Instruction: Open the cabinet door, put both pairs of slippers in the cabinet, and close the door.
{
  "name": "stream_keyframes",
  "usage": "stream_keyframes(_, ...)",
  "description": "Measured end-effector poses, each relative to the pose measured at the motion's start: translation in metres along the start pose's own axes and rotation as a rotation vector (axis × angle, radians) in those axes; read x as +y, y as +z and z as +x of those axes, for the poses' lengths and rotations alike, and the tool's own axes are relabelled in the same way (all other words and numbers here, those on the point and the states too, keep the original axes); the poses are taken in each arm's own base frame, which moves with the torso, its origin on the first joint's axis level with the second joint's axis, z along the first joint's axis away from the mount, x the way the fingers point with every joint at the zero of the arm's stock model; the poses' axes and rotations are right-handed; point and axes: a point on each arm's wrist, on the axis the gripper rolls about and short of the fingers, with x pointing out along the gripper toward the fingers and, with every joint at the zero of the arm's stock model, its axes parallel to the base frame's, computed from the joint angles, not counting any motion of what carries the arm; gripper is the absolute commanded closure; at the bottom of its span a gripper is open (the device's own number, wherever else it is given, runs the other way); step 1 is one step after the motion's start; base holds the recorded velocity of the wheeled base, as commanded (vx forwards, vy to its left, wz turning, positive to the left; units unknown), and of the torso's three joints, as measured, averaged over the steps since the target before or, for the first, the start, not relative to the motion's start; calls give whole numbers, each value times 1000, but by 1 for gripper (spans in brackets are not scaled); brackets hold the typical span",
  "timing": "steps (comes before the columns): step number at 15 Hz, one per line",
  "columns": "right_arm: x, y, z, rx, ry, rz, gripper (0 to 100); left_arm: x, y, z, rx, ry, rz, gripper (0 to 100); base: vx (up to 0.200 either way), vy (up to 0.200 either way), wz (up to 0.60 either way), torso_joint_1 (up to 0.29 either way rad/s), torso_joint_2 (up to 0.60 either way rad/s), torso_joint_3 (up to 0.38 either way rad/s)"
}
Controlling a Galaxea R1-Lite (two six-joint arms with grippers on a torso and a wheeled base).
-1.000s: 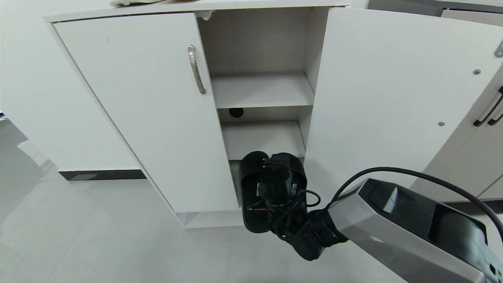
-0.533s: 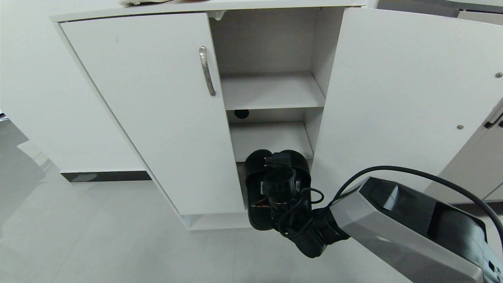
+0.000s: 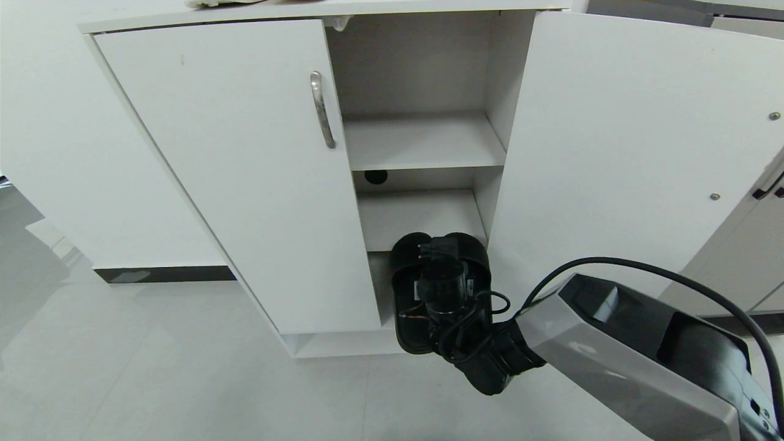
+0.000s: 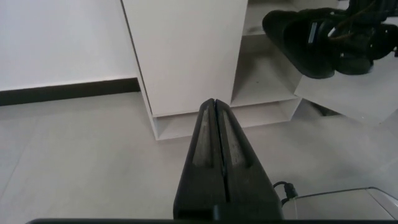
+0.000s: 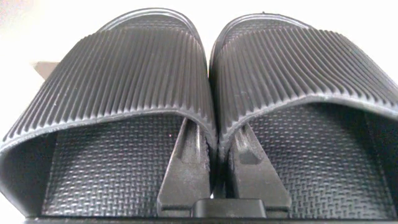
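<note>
A pair of black ribbed slippers (image 3: 410, 294) hangs side by side at the mouth of the white cabinet's bottom compartment, toes pointing in. My right gripper (image 5: 214, 169) is shut on the slippers (image 5: 143, 81), one finger inside each, pinching their inner walls together. The cabinet's right door (image 3: 612, 141) stands wide open; its left door (image 3: 226, 165), with a metal handle (image 3: 322, 110), is closed. My left gripper (image 4: 214, 124) is shut and empty, low over the floor in front of the cabinet base, with the slippers (image 4: 311, 37) farther off.
Two bare shelves (image 3: 422, 144) (image 3: 419, 214) sit above the bottom compartment. A pale object (image 3: 214, 3) lies on the cabinet top. Another cabinet with black handles (image 3: 765, 187) stands at the right. Grey tiled floor (image 3: 153, 380) lies open to the left.
The head camera shifted a little at first. Since then my right arm has carried the slippers slightly right and closer into the cabinet's bottom opening.
</note>
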Motion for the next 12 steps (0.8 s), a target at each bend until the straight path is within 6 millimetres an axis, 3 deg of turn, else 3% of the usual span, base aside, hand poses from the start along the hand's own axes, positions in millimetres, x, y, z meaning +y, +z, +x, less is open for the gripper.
stream_keyframes(4, -1, -5, 2, 7, -2, -28, 100, 0, 0, 0, 0, 1, -2, 100, 200, 0, 0, 0, 4, 1)
stream_keyframes(11, 8, 4, 9, -31, 31, -3, 100, 0, 0, 0, 0, 2, -3, 100, 200, 0, 0, 6, 2, 1)
stream_keyframes(12, 10, 4, 11, -39, 32, 4, 100, 0, 0, 0, 0, 2, -3, 100, 0, 0, 0, 0, 0, 0)
